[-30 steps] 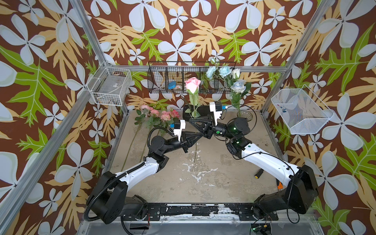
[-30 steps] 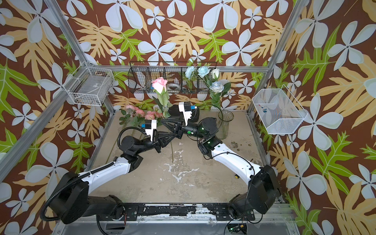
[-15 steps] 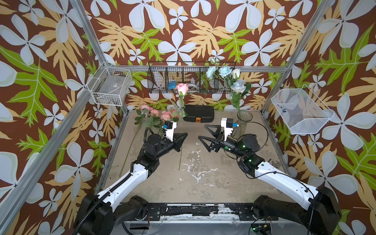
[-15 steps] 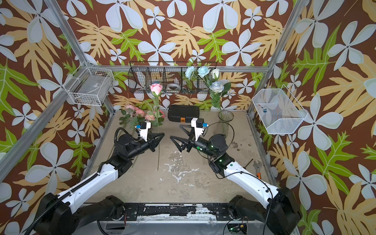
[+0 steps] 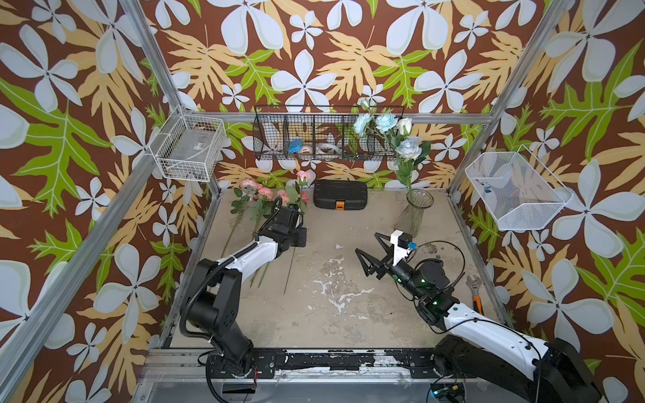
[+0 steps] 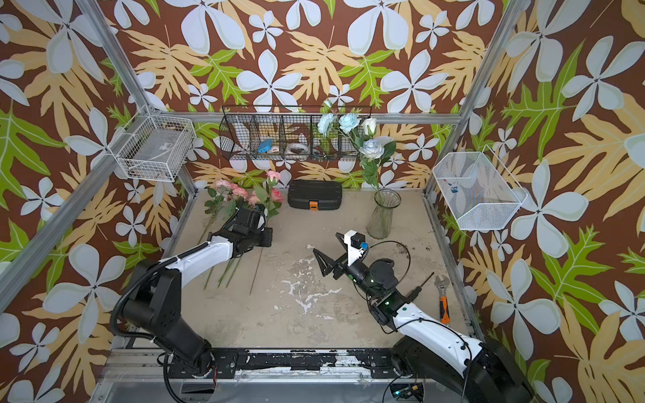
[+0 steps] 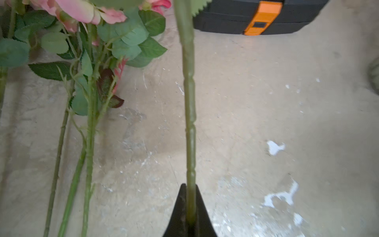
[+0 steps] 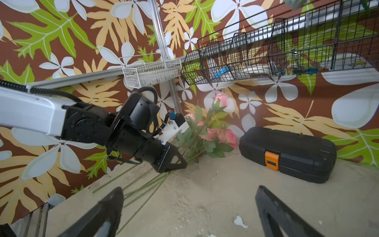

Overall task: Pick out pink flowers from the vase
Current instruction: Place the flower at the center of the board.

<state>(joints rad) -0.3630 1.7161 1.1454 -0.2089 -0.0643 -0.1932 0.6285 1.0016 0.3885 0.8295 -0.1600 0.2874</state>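
Stem [image 7: 190, 115] pinched by left tool [image 7: 190, 186] runs out of wrist view.

Clear ribbed glass vase [image 5: 412, 216]; matt black plastic case [image 5: 340, 197]; rough, scuffed tabletop [image 5: 331, 321].

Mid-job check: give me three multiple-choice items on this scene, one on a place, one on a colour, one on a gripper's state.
1. Where do the loose pink flowers lie?
A) on the table, beside the black tool case
B) in a wire basket
C) by the wrench

2. What colours stand in the vase?
A) pink
B) pale blue and white
C) yellow

3. The right gripper is:
A) shut on a stem
B) open and empty
C) shut on the vase

Answers:
1 A: the blossoms lie by the back wall next to the case.
2 B: only blue and white roses rise from it.
3 B: its fingers are spread with nothing between them.
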